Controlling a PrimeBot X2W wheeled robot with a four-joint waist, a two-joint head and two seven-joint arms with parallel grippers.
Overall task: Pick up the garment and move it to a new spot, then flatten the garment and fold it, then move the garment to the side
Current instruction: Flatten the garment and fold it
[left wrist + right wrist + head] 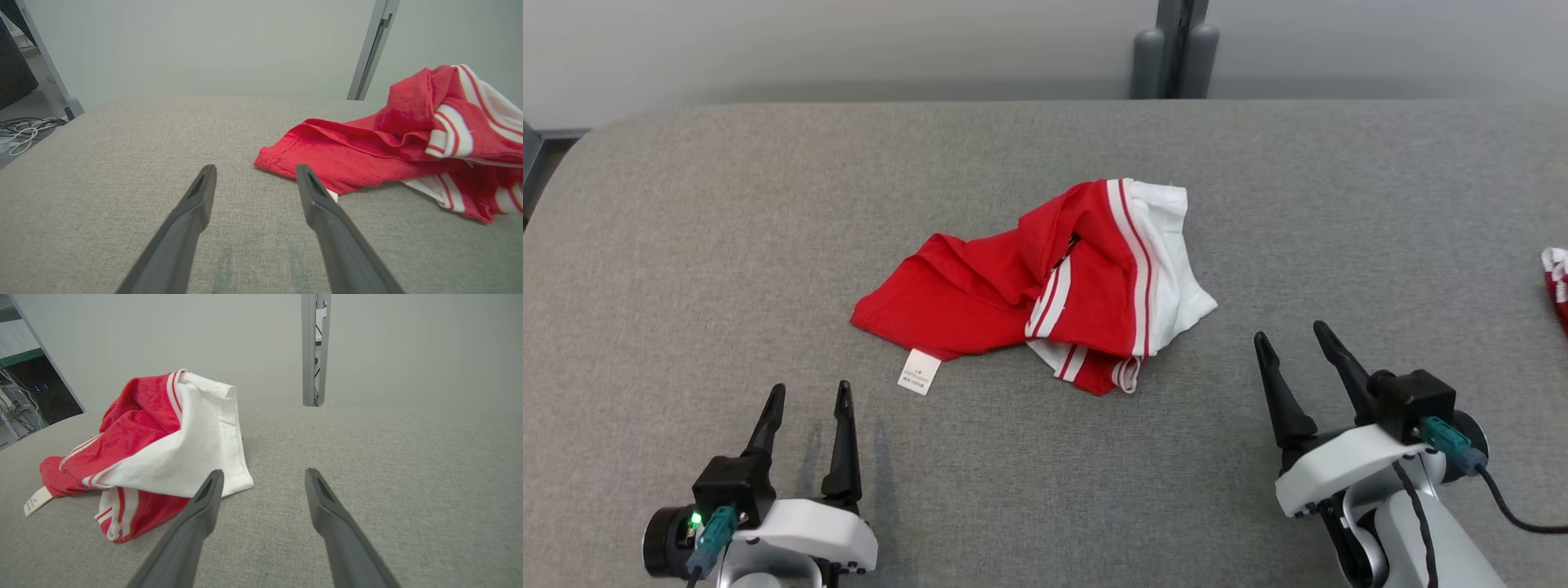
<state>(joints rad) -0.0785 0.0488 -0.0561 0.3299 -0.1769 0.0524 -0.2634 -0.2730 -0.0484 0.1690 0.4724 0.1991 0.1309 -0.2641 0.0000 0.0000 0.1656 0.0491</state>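
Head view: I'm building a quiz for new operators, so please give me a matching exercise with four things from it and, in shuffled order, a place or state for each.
Things:
1. garment
2. care label
3. left gripper
4. right gripper

Place or state:
A. open and empty, lower right
B. small and white, flat on the grey surface at the red hem
C. crumpled in a heap, mid-surface
D. open and empty, lower left

Pairs: 1-C, 2-B, 3-D, 4-A

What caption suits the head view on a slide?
Crumpled red garment on grey surface; left hand and right hand both open, empty.
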